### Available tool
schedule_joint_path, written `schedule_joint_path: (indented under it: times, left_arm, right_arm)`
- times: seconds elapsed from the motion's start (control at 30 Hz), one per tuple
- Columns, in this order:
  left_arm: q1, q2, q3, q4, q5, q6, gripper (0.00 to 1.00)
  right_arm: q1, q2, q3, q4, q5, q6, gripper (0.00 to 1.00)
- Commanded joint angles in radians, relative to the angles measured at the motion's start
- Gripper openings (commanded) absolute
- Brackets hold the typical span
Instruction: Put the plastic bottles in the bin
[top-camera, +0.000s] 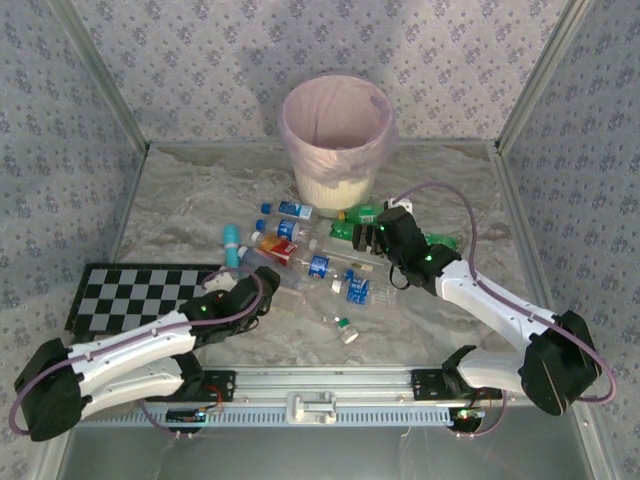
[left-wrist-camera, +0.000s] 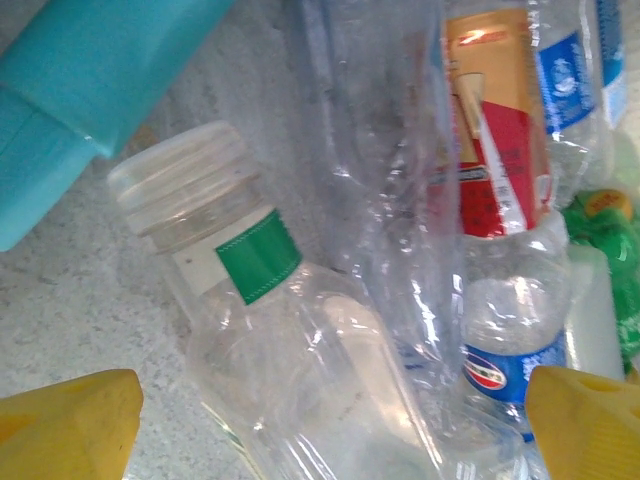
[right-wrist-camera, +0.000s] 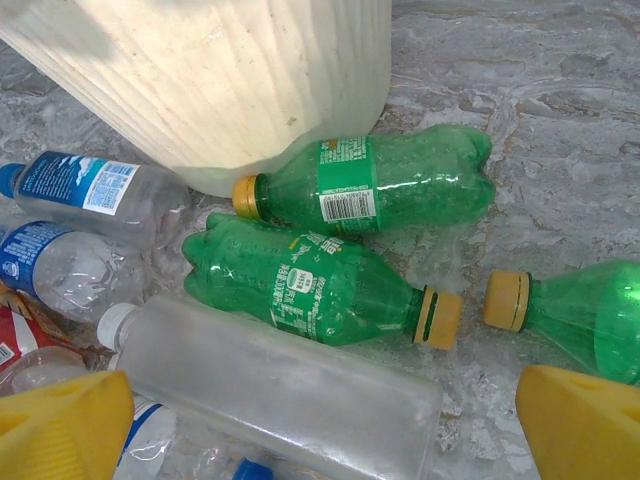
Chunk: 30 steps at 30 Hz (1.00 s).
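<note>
Mostly flat: the bottles (top-camera: 318, 262) lie on their sides on the tabletop (top-camera: 180, 200), clustered just in front of the bin (top-camera: 337, 140), long axes every which way. The bin stands upright with a pink bag lining it; what is in it cannot be told. Right tool (right-wrist-camera: 320, 425) gapes wide, holding nothing, over a green bottle (right-wrist-camera: 310, 285) with its cap to the right. A second green bottle (right-wrist-camera: 400, 185) touches the bin wall, cap left. Left tool (left-wrist-camera: 330, 420) is also wide and empty over a clear bottle (left-wrist-camera: 280, 350), cap pointing up-left.
</note>
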<state>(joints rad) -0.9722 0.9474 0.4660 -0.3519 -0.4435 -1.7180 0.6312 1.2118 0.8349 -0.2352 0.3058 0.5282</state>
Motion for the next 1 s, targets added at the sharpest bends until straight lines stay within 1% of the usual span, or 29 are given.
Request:
schedule_joint_path:
  times: [0.0,0.23,0.47,0.63,0.73,0.8,0.87,0.97]
  left_arm:
    - [-0.01,0.04,0.029,-0.019,-0.038,-0.104,0.98]
    - [-0.01,0.144,0.05,0.049,-0.036,-0.118,0.98]
    - [-0.01,0.262,0.069,0.102,0.043,-0.129,0.98]
    - [-0.01,0.315,0.078,0.125,0.063,-0.129,0.94]
    - [-0.01,0.332,0.086,0.126,0.067,-0.125,0.88]
    - [-0.01,0.339,0.088,0.126,0.067,-0.117,0.8]
    - [-0.01,0.346,0.088,0.124,0.061,-0.115,0.74]
    - [-0.01,0.359,0.088,0.115,0.049,-0.121,0.72]
  right_arm:
    - [0.007,0.002,0.02,-0.012,0.038,0.007,1.0]
    - [0.008,-0.003,0.01,-0.026,0.039,0.018,1.0]
    - [0.008,-0.018,-0.001,-0.045,0.055,0.021,1.0]
    - [0.008,-0.029,-0.009,-0.05,0.064,0.023,1.0]
    - [0.008,-0.034,-0.012,-0.053,0.067,0.023,1.0]
    - [0.009,-0.035,-0.014,-0.053,0.069,0.023,1.0]
    - [0.006,-0.035,-0.017,-0.056,0.07,0.023,1.0]
    - [0.007,-0.036,-0.016,-0.056,0.073,0.023,1.0]
